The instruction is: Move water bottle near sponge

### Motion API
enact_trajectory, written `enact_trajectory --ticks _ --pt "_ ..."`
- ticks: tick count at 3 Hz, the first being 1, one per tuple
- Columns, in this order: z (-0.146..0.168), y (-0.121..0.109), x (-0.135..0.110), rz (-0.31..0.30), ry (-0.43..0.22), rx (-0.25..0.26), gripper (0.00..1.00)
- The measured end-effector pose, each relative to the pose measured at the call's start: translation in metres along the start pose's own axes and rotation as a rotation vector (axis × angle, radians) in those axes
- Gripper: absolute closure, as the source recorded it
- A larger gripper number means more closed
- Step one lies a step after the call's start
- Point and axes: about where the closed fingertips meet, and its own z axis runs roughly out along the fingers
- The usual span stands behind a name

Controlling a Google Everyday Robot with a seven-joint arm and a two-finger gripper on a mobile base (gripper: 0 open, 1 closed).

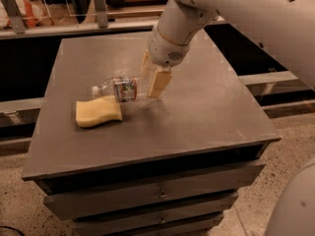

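The water bottle (121, 89) is a small clear plastic bottle with a white cap and a label band carrying red and green marks. It lies on its side, roughly level. The cap points to the left of the camera view and the base points to the right.

The sponge (98, 113) is a pale yellow foam block with wavy edges. It lies flat on the grey worktop (206, 107), left of centre. The bottle is just beyond the sponge's far edge, and its neck end is directly beside that edge. It cannot be determined whether the bottle rests on the worktop or is held slightly above it.

The gripper (150, 84) is at the base end of the bottle, near the middle of the worktop, and points downward from the white arm (197, 14). The jaws are set only as wide as the bottle and are closed against its base end, one on the near side and one on the far side. The near one is fully visible and the far one is partly hidden. The jaws touch nothing else.

Drawer fronts (147, 195) are visible below the worktop.
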Motion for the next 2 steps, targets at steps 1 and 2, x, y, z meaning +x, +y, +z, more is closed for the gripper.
enact_trajectory --ticks 1,2 --pt "0.0070 0.0043 -0.0090 -0.017 0.039 -0.017 1.00" --pt "0.0134 0.0081 -0.0155 -0.047 0.083 -0.031 0.82"
